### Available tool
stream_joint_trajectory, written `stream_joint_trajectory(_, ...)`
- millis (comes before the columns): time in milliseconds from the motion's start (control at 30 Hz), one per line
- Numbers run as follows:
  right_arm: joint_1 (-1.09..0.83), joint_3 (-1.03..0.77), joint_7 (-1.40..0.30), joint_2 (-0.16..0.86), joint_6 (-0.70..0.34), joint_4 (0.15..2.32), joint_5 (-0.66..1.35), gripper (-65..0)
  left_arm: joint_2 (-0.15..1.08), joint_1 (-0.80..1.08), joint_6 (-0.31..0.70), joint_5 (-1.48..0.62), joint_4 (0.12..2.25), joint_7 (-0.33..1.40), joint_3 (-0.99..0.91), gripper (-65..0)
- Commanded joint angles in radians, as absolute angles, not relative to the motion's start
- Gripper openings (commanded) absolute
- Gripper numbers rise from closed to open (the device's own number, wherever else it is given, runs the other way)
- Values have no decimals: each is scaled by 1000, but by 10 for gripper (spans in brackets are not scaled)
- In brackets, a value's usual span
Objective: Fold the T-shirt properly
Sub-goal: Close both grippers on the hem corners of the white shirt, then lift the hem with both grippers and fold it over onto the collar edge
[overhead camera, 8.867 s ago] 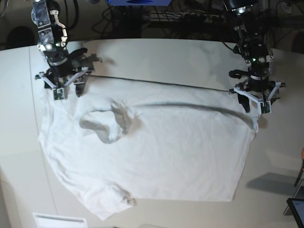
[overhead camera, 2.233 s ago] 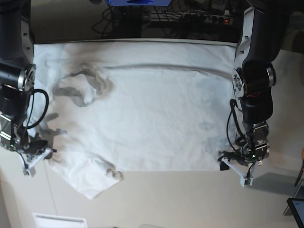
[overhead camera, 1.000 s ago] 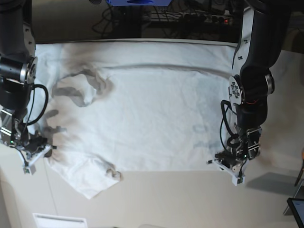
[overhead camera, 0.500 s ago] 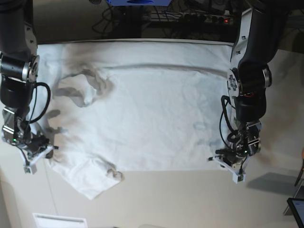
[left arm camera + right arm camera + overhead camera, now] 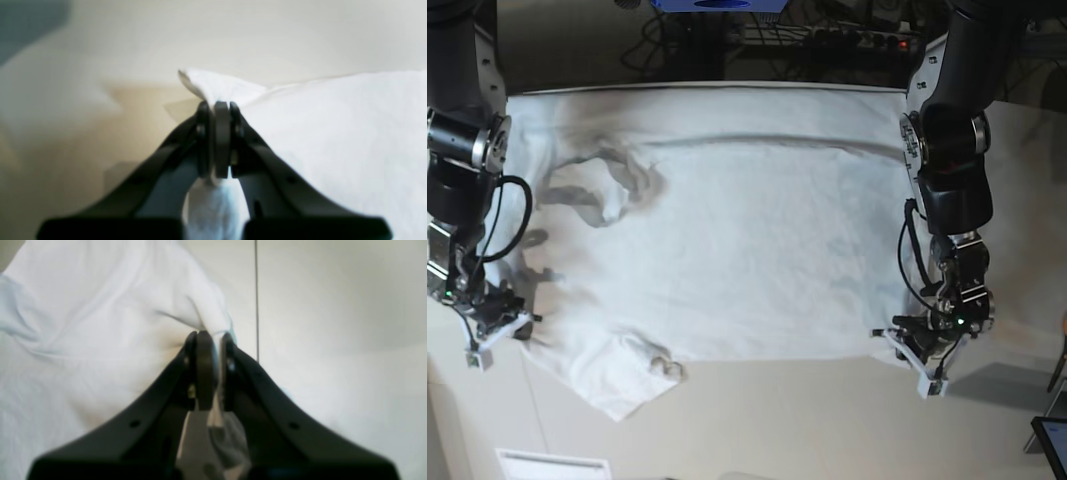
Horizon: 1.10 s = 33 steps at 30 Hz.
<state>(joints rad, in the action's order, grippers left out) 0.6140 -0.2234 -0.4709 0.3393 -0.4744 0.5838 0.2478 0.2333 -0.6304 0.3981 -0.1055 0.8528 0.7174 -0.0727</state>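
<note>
The white T-shirt (image 5: 727,240) lies spread across the table, folded once, with its neck opening at the upper left and a sleeve sticking out at the lower left. My left gripper (image 5: 905,345) is at the shirt's near right corner, shut on a pinch of the T-shirt (image 5: 220,88), with white cloth bunched between its fingers (image 5: 203,133). My right gripper (image 5: 517,328) is at the near left edge, shut on a fold of the T-shirt (image 5: 116,306). Both grippers (image 5: 220,110) (image 5: 208,340) sit low over the table.
Off-white tabletop (image 5: 827,420) runs bare along the front edge. A seam line (image 5: 256,290) crosses the table by the right gripper. Cables and dark equipment (image 5: 807,40) sit behind the table. A dark screen corner (image 5: 1052,445) shows at the lower right.
Both arms have drawn slightly outward and toward the front edge, pulling the shirt's near edge tauter. Both grips hold.
</note>
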Motion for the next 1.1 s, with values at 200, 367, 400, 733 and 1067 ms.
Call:
stream_joint_trajectory(200, 638, -231, -529, 364, -473, 723, 259, -647, 265, -582, 409, -107, 1044, 776, -74, -650)
stream_joint_trajectory(367, 624, -231, -590, 364, -473, 774, 259, -647, 289, -538, 409, -117, 1147, 829, -74, -650)
stream_joint_trajectory(400, 622, -231, -591, 364, -472, 783, 259, -647, 289, -532, 409, -117, 1168, 846, -74, -650)
stream_joint_trajectory(733, 561, -232, -680, 390, -472, 878, 262, -647, 289, -415, 409, -113, 1383, 951, -79, -650)
stream_joint_trajectory(1067, 475, -232, -759, 386, -435, 1029, 262, -647, 289, -280, 409, -110, 1624, 1073, -85, -650)
